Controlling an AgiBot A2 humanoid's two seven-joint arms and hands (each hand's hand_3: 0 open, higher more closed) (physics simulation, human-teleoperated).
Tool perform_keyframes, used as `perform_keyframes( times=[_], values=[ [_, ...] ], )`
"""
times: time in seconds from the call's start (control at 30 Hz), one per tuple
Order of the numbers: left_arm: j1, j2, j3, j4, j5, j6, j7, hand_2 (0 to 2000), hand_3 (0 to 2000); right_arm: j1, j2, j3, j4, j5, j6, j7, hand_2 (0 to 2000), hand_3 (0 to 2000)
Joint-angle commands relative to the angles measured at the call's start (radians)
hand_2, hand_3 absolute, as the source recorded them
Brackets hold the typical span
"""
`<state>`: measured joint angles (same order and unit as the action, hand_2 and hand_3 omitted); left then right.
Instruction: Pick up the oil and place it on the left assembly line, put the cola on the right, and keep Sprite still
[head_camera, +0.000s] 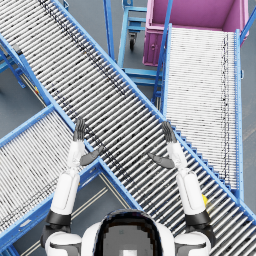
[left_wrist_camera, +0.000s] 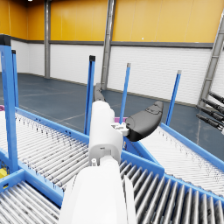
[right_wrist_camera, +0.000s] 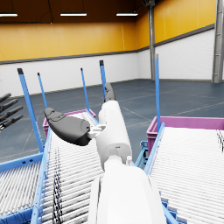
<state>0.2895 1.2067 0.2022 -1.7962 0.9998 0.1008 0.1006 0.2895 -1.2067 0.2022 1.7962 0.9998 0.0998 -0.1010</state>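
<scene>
Hovering over the middle roller conveyor (head_camera: 115, 100) with left hand (head_camera: 80, 145) and right hand (head_camera: 170, 147) spread, empty — no cola or Sprite in view. Risks snatching the wrong bottle, or knocking Sprite, through a hasty reach. Flanked by left assembly line (head_camera: 30, 155), right assembly line (head_camera: 200, 90), pink bins (head_camera: 200, 15); blue side rails (head_camera: 163, 75) to clear on any carry.

3 conveyors (head_camera: 100, 90), 2 pink bins (head_camera: 200, 14), 2 hands: L hand (head_camera: 81, 146), R hand (head_camera: 168, 148)

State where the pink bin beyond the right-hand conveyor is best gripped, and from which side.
Probably grip the pink bin by its thin upper rim, coming from above: it stands upright and open-topped, and the roller conveyor blocks its near wall.
</scene>
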Motion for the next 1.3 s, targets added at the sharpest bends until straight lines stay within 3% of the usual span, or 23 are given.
perform_keyframes(
  times=[0.03, 0.27, 0.33, 0.47, 0.77, 0.97, 1.3],
  values=[
    [0.0, 0.0, 0.0, 0.0, 0.0, 0.0, 0.0, 0, 0, 0.0, 0.0, 0.0, 0.0, 0.0, 0.0, 0.0, 0, 0],
    [0.002, 0.001, 0.03, 0.017, 0.0, 0.0, 0.0, 0, 0, 0.002, -0.001, 0.03, -0.017, 0.0, 0.0, 0.0, 0, 0],
    [0.023, 0.02, 0.024, 0.02, 0.0, -0.049, -0.049, 0, 0, 0.007, -0.011, 0.036, -0.006, 0.0, -0.048, 0.049, 0, 0],
    [0.049, 0.046, -0.027, -0.027, 0.0, -0.087, -0.087, 0, 0, 0.065, -0.059, 0.003, 0.038, 0.0, -0.086, 0.087, 0, 0],
    [0.082, 0.074, -0.201, -0.093, 0.0, -0.1, -0.1, 0, 0, 0.098, -0.097, -0.095, 0.1, 0.0, -0.099, 0.1, 0, 0],
    [0.091, 0.084, -0.244, -0.089, 0.232, -0.101, -0.101, 0, 0, 0.115, -0.115, -0.133, 0.105, 0.232, -0.1, 0.101, 0, 0],
    [0.093, 0.097, -0.283, -0.094, 0.288, -0.101, -0.101, 0, 0, 0.121, -0.133, -0.183, 0.109, 0.288, -0.1, 0.101, 0, 0]
  ],
)
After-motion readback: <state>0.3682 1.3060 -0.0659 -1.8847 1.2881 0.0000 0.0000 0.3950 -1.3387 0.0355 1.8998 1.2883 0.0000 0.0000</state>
